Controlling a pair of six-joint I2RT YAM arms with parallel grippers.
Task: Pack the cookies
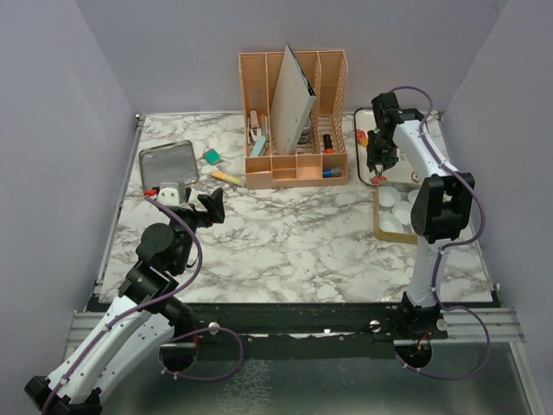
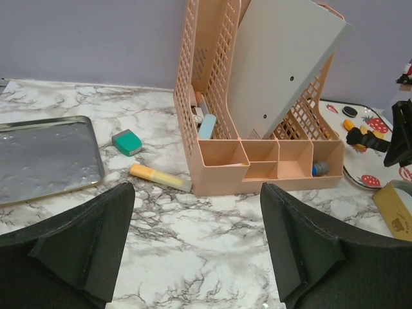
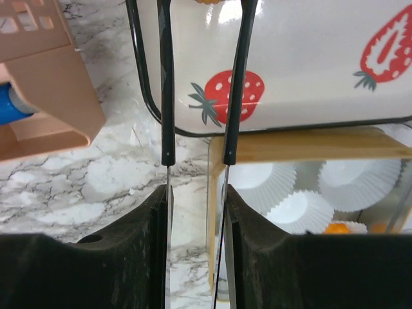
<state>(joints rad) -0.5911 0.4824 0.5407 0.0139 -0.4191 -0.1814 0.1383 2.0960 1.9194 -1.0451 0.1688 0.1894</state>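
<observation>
Two pairs: I have left jaws and right jaws.
Left jaws point(image 2: 196, 206): spread wide with nothing in them, high over the white and grey marble desk point(image 2: 212, 257), well apart from the job.
Right jaws point(image 3: 201, 38): long thin black fingers with only a slim gap, held over the white plate with red strawberry prints and a black rim point(image 3: 302, 38). The tips run off the top of my picture, so I cannot tell if they pinch anything.
Where they are: some small orange-yellow cookies point(image 2: 351, 126) lie on that plate. One more point(image 3: 338, 227) sits in a white paper cup point(image 3: 360, 180) inside the wooden-edged box point(image 3: 309, 145) just beside the plate.
How they handle: I think they are light, hard and crumbly. I would pinch one softly across its sides.
Edges: the plate rim and the box wall stand between plate and cups, so I would lift up first.
Room: the peach plastic organiser point(image 3: 45, 96) stands near the plate. The middle of the desk is open.
</observation>
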